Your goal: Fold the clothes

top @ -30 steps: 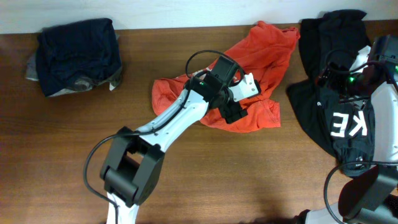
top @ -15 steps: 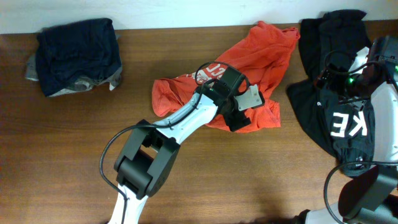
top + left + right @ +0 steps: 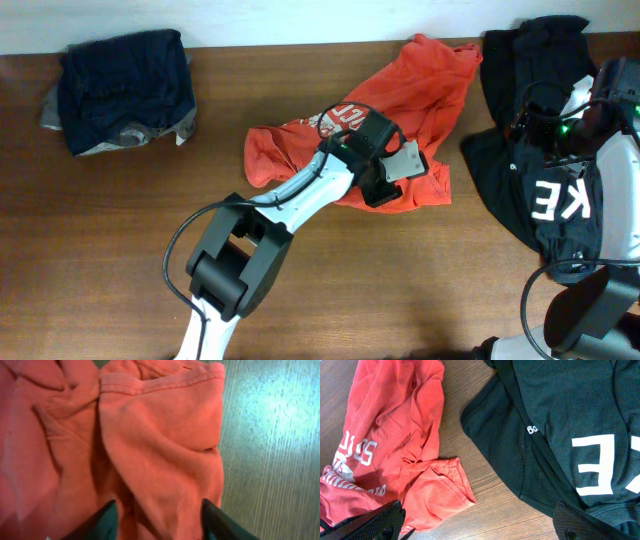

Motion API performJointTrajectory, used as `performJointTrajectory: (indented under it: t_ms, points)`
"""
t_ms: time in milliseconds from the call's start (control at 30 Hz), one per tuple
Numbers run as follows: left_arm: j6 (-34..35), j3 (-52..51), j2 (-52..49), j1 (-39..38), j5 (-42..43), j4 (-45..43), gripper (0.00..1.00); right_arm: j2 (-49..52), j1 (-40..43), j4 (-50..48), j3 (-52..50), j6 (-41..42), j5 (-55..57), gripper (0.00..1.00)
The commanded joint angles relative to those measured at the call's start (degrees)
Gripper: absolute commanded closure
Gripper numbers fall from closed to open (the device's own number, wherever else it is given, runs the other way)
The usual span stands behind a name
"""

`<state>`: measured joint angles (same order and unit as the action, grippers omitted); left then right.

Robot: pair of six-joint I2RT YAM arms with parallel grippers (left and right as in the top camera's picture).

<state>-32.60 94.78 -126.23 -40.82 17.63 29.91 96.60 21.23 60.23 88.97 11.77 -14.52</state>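
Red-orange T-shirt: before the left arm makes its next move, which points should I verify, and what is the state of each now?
1. Cloth between the fingers of the left gripper: ok, a fold of the T-shirt lies there.
2. Left fingers closed on that fold: not ok, they stand apart.
3. Open and empty right gripper: ok.
4. T-shirt free of the black garment: cannot tell, their far edges run very close in the overhead view.
5. T-shirt spread flat: not ok, it is crumpled.
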Motion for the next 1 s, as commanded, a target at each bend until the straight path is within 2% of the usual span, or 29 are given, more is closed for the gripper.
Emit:
performJointTrajectory:
  t_ms: [0,200,267,367,433,467,600,700,967]
  points:
    - [-0.44,-0.24,-1.75,-0.70,1.03,0.57,0.51,0.00,0.17,0.00,-0.20,-0.44,-0.48,0.01]
    - [-0.44,-0.24,-2.67,-1.05,0.50,0.52,0.52,0.00,0.17,0.02,-0.20,-0.44,-0.48,0.01]
    - [-0.44,-0.24,-2.67,-1.05,0.15,0.50,0.58,0.00,0.17,0.02,-0.20,-0.44,-0.48,0.01]
    - [-0.42,-0.24,-2.67,-1.05,0.11,0.50,0.78,0.00,0.17,0.02,-0.20,-0.46,-0.48,0.01]
    - [0.92,-0.24,-2.67,-1.05,-1.05,0.04,0.97,0.00,0.17,0.02,-0.20,-0.46,-0.48,0.01]
    - [2.67,-0.07,-2.64,-1.03,-2.56,-0.37,0.99,0.00,0.17,0.02,-0.20,-0.48,-0.48,0.01]
    - [9.03,3.54,-2.32,-0.52,-11.87,1.99,1.00,0.00,0.17,0.07,-0.20,-0.63,-0.50,0.01]
    - [13.16,10.54,0.20,1.44,-18.99,10.40,1.00,0.00,0.15,0.02,-0.20,-0.63,-0.50,0.00]
    - [17.84,20.70,9.31,7.08,-19.58,24.59,1.00,0.00,-0.57,0.04,-0.20,-0.63,-0.79,0.00]
